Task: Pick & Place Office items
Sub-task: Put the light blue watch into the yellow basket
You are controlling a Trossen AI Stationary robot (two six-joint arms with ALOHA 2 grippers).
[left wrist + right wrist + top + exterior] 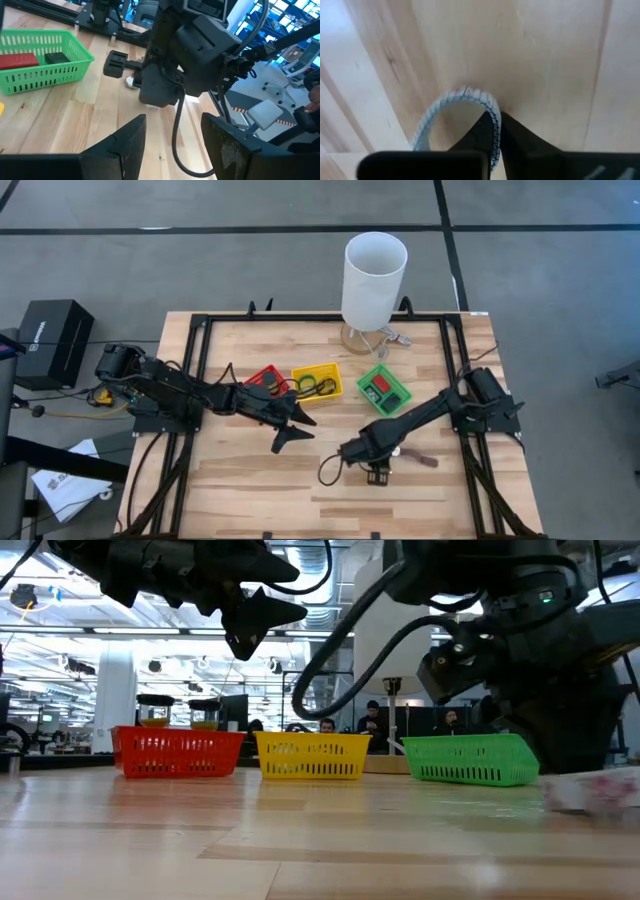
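- We saw the right end effector point(496, 131) down at the bench point(250, 490), in its front middle part, well in front of the green basket point(385, 390).
- In the right wrist view its two dark fingers point(517, 142) were pinched almost fully together on a thin pale-blue ring point(455, 102); the band ran between the tips, and the rest of the loop lay on the wood.
- From above, the ring itself was hidden under that end effector; a small dark brown piece point(428, 461) lay on the bench just beside it, toward the right edge.
- The green basket held a red rectangle point(17, 60) and a dark rectangle point(58, 57), side by side.
- The yellow basket point(317, 383) held dark thin rings point(318, 386); the red basket point(264, 379) stood touching it on the left.
- The left end effector point(290, 426) hung above the bench, just in front of the red and yellow baskets, with its fingers point(120, 145) partly open and nothing between them.
- A tall white cylinder point(374, 280) stood at the back edge of the bench.
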